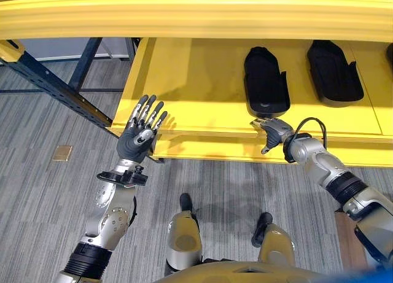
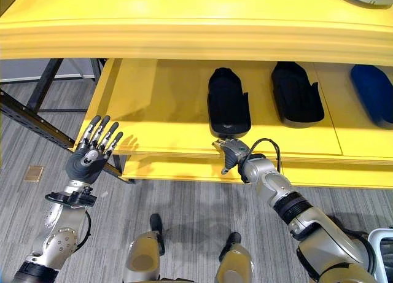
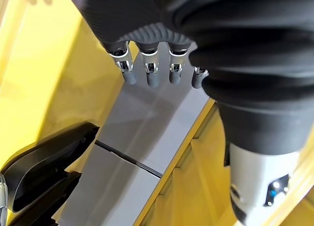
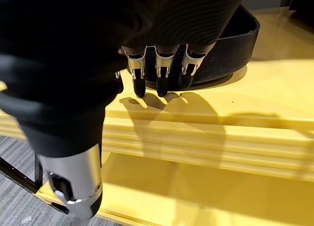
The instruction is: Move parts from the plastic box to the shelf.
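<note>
No text, label, number or sign can be read anywhere here: the yellow shelf (image 1: 202, 93) is plain, and the black parts (image 2: 228, 102) lying on it carry no marking that can be made out.

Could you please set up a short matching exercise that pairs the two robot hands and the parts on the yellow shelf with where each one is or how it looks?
Column one:
1. left robot hand
2. right robot hand
3. nearest black part
4. blue part

Column two:
A. at the shelf's far right end
B. raised with fingers spread, off the shelf's left corner
C. lying just behind the right robot hand
D. over the shelf's front edge, holding nothing

Pairs: 1-B, 2-D, 3-C, 4-A
</note>
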